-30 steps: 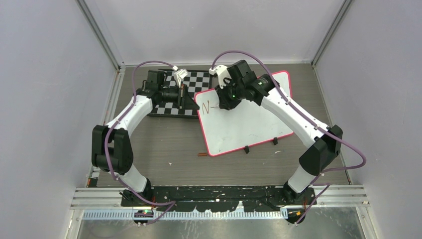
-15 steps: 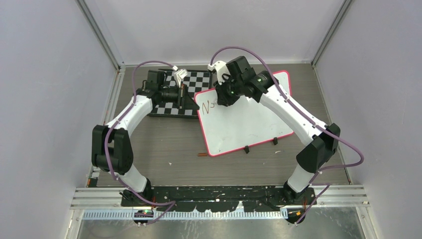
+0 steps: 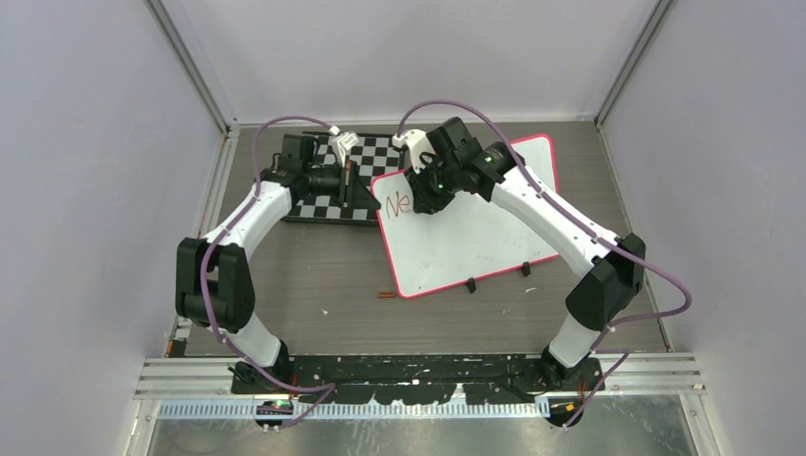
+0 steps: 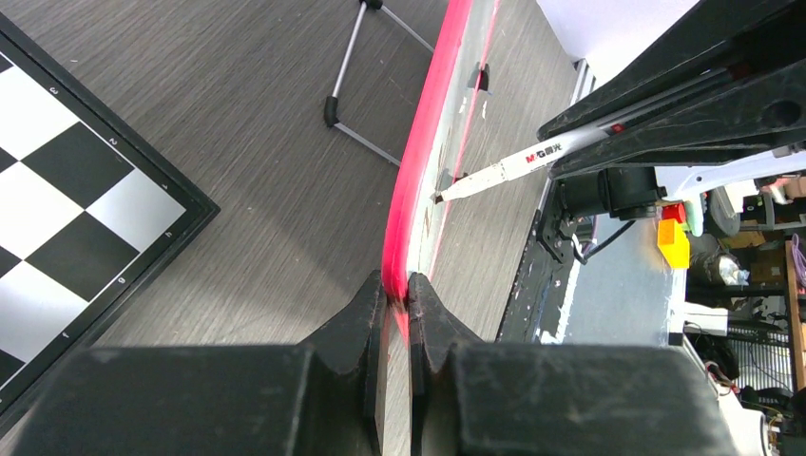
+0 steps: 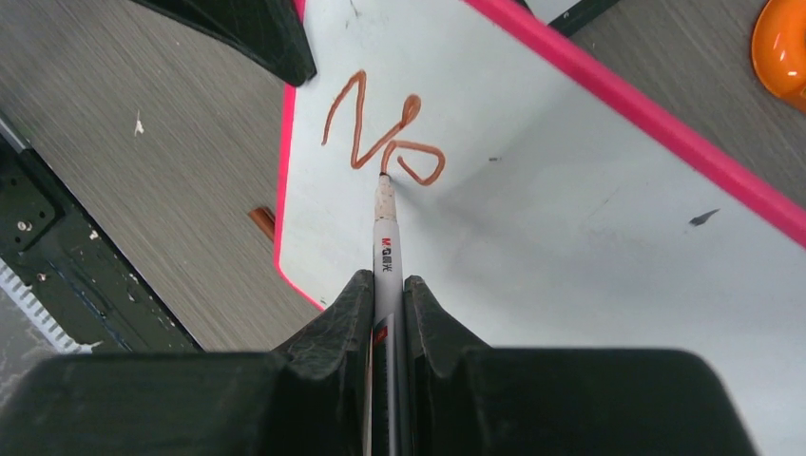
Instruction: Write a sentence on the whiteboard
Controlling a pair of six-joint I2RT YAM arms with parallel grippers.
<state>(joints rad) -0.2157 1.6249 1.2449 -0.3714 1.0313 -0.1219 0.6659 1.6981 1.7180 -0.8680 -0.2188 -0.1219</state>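
The whiteboard point(image 3: 475, 233) with its red-pink rim lies tilted on the table, right of centre. Its top left corner carries the reddish-brown letters "Ne" point(image 3: 397, 203), also seen in the right wrist view point(image 5: 380, 138). My right gripper point(image 3: 425, 195) is shut on a white marker point(image 5: 386, 252), whose tip touches the board at the "e". My left gripper point(image 3: 366, 198) is shut on the whiteboard's rim point(image 4: 401, 256) at that left corner. The marker point(image 4: 504, 171) also shows in the left wrist view, tip on the board.
A black-and-white checkerboard point(image 3: 347, 176) lies left of the whiteboard under my left arm. A small brown cap-like piece point(image 3: 387, 296) lies on the table by the board's near left corner. Two black clips point(image 3: 496, 277) sit on the board's near edge. Grey walls enclose the table.
One second ago only "N" stood on the board. My right gripper has moved the marker and an "e" now follows it. My left arm has not moved.
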